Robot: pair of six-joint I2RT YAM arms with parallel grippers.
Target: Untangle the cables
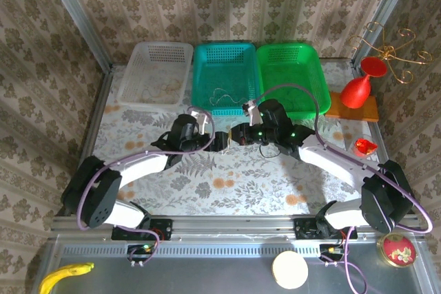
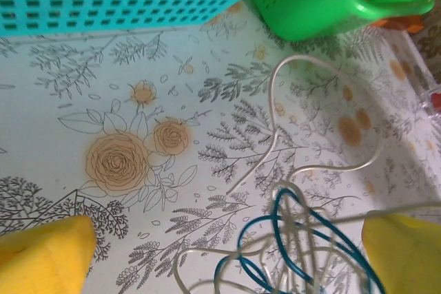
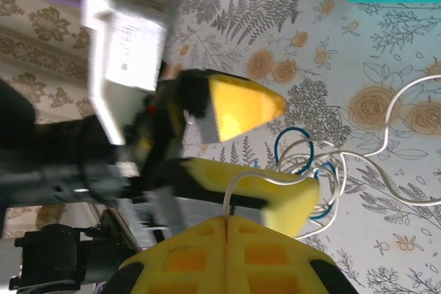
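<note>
The cables [image 2: 303,235] are a loose bunch of whitish cords and one blue cord lying on the flowered tablecloth. My left gripper [image 2: 227,242] is open, its yellow fingers [image 2: 41,256] wide apart on either side of the bunch and touching nothing. One whitish loop [image 2: 324,101] runs away toward the green basket. My right gripper [image 3: 227,219] is shut on a whitish cable that rises from its fingertips and arches over to the bunch [image 3: 310,163]. In the top view the left gripper [image 1: 219,141] and the right gripper [image 1: 239,133] meet tip to tip at mid-table.
White basket [image 1: 155,70], teal basket [image 1: 226,67] and green basket [image 1: 293,67] line the back edge. A thin wire [image 1: 227,96] lies in the teal one. A red goblet [image 1: 362,84] stands on an orange board [image 1: 351,109] at the right.
</note>
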